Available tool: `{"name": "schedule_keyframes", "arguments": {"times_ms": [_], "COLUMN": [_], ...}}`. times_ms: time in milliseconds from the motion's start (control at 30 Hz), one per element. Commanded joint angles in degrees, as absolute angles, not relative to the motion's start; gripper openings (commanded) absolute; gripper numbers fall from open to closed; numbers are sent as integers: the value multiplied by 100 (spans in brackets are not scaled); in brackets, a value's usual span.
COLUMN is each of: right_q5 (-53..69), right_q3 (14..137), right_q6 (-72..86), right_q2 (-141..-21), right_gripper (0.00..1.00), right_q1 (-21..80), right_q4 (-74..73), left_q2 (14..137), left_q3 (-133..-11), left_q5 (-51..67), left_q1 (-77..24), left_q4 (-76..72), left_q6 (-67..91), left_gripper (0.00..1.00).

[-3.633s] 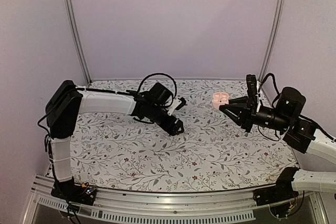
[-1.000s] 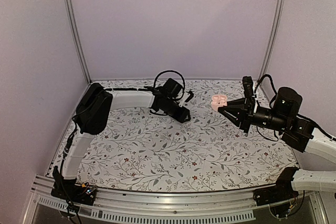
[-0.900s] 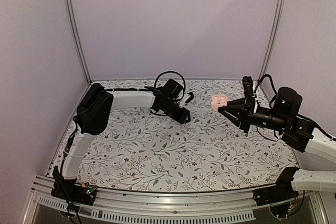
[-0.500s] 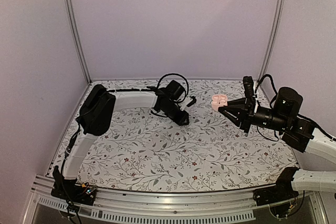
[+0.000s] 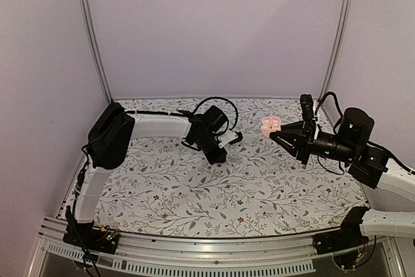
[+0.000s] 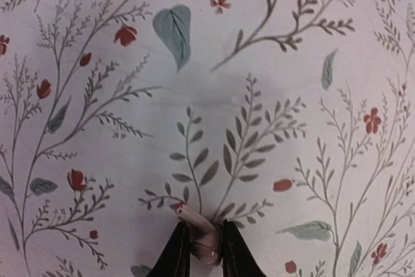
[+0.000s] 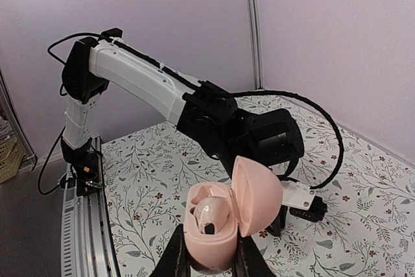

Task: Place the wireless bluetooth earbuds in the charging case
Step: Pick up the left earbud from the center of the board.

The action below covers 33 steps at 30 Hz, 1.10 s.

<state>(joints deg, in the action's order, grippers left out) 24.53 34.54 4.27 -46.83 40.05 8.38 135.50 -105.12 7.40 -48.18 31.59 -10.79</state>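
Observation:
The pale pink charging case (image 7: 220,235) is held up off the table, its lid swung open to the right, with my right gripper (image 7: 209,251) shut on its lower half. One glossy pink earbud (image 7: 211,211) sits in a socket inside. From above, the case (image 5: 270,123) shows at the right gripper's tip (image 5: 277,132) at the back right. My left gripper (image 6: 205,230) points down at the cloth, fingers pressed on both sides of a second earbud (image 6: 203,243), whose stem angles up-left. In the top view the left gripper (image 5: 218,155) hides that earbud.
A floral cloth (image 5: 194,186) covers the table. Lilac walls and two aluminium posts (image 5: 91,37) close in the back and sides. A metal rail (image 5: 194,261) runs along the near edge. The left arm's black cable (image 5: 217,103) loops over its wrist.
The left gripper's fingers have come together on the earbud on the cloth, and its wrist has shifted slightly left and nearer. The right arm and the case have not moved.

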Motion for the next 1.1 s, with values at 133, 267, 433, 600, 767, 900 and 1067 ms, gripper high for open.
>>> {"name": "schedule_keyframes", "arguments": {"times_ms": [133,267,433,600,767,900,1067], "right_q5": [2548,2561,2566,2550,2540,2565,2564], "right_q3": [3651,3656,3661,3682,3709,3700,3674], "right_q6": [412,409,411,387,350,376,408], "right_q2": [-4661,-4658,-4652,-4625,-4617,-4606,-4564], "right_gripper": [0,0,0,0,0,0,0], "right_q1": [3978,3973,3973,3976,3973,3973,3975], "right_q4": [888,879,875,827,791,796,783], "left_q2": [11759,11165,11073,10490,9297,8839,9483], "left_q3": [-8303,-7743,-7807,-7514,-6221,-5561,-5954], "left_q5": [979,702,330,92,-808,-1047,-1645], "left_q1": [-5070,-4926,-4752,-4735,-4903,-4767,-4726], "left_q4": [3462,3296,3269,2547,1035,378,989], "left_q6": [-2266,-2541,-2528,-2127,-1567,-818,-254], "left_gripper": [18,29,52,77,99,100,100]}}
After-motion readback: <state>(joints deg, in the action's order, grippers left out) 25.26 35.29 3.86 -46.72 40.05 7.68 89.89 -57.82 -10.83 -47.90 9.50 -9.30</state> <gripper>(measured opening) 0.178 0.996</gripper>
